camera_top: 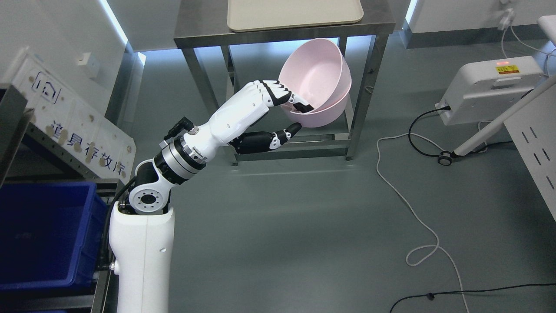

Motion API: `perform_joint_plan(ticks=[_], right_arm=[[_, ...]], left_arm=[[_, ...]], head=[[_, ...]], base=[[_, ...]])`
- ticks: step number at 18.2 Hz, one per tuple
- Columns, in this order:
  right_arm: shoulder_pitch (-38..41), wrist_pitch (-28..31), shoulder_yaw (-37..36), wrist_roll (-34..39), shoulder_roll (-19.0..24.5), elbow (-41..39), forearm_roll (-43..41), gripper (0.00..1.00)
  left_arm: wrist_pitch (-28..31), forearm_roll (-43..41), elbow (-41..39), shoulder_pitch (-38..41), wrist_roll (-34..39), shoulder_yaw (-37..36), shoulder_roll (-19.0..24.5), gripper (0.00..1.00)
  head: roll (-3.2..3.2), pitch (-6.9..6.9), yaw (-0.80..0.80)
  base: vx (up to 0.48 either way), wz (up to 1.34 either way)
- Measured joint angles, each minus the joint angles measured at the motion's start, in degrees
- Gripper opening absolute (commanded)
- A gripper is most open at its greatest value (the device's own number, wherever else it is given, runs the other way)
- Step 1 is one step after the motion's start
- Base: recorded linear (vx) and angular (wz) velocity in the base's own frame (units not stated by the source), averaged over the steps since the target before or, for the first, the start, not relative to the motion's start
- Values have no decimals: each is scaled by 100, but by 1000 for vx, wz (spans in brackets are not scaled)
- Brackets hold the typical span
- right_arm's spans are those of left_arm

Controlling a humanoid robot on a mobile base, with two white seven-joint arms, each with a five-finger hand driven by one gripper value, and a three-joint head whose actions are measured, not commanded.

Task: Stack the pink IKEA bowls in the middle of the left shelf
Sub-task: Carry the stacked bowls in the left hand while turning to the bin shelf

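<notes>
My left hand (292,114) is raised out over the floor and shut on the near rim of a pink bowl (319,78). Its fingers (282,93) hook inside the rim while the thumb (289,129) presses under it. The bowl is tilted, its opening facing up and toward me, and a second rim line shows, so it looks like two nested bowls. It hangs in the air in front of a steel table (197,37). The shelf (17,117) is at the far left edge. My right arm does not show.
A beige tray (295,15) lies on the steel table. A blue bin (41,234) sits at the lower left, beside a white sign board (74,130). White and black cables (417,208) trail across the floor at right near a white machine (491,87).
</notes>
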Motion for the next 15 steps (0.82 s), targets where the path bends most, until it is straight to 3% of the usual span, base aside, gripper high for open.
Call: perform_joint_plan(ticks=[8,15], right_arm=[[2,0,0,-1,0,0,0,100],[1,0,0,-2,0,0,0,100]], left_arm=[[-6,225,-187,-35,48,-237,0,12],[89,437,-344,-456,87,-638,1,12]], head=[[0,0,0],[0,0,0]], base=[[-410,352],[-331,1180]])
